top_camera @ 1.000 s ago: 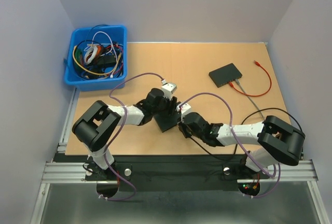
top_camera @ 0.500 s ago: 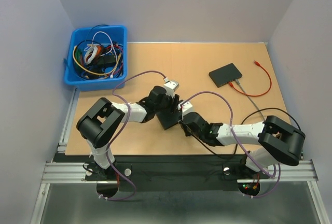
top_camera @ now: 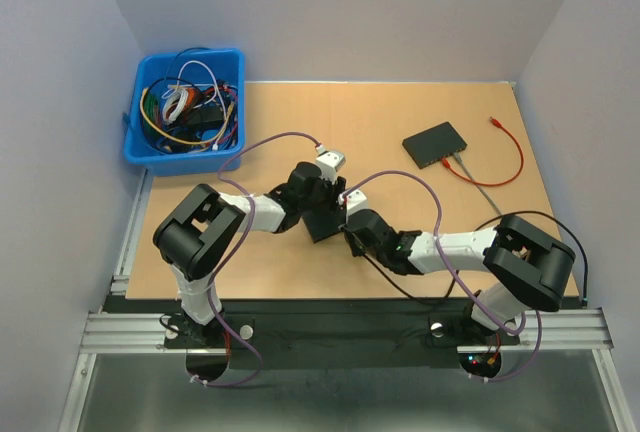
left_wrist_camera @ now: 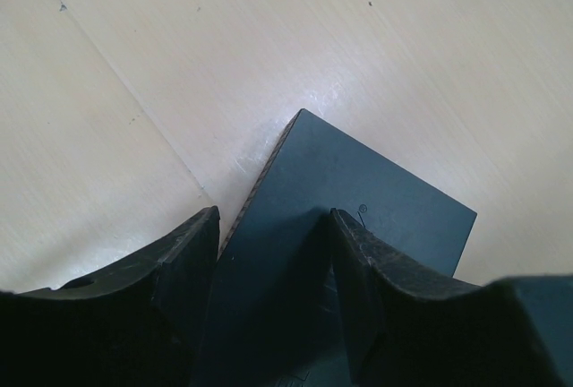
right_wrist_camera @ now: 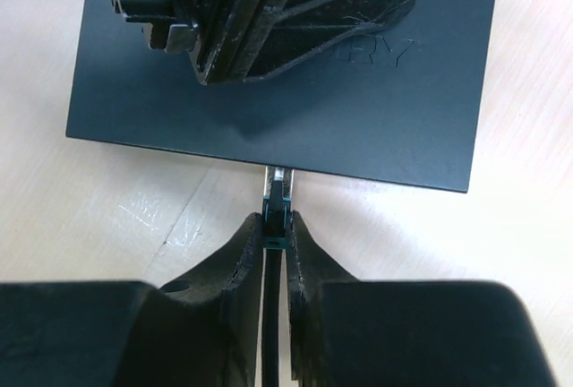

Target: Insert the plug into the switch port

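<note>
In the middle of the top view lies the black switch [top_camera: 322, 220]. The left gripper [left_wrist_camera: 273, 253] holds it between spread fingers. In the lower centre of the right wrist view, the right gripper [right_wrist_camera: 276, 236] pinches the plug [right_wrist_camera: 277, 199], whose tip touches the switch edge.

The switch [right_wrist_camera: 295, 91] was matt black, the table [top_camera: 400, 112] pale tan wood. The bin [top_camera: 150, 152] was blue, and one cable [top_camera: 505, 152] red.

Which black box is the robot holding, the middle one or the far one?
The middle switch, pinned by the left gripper. The far switch sits alone with orange cable plugged in.
</note>
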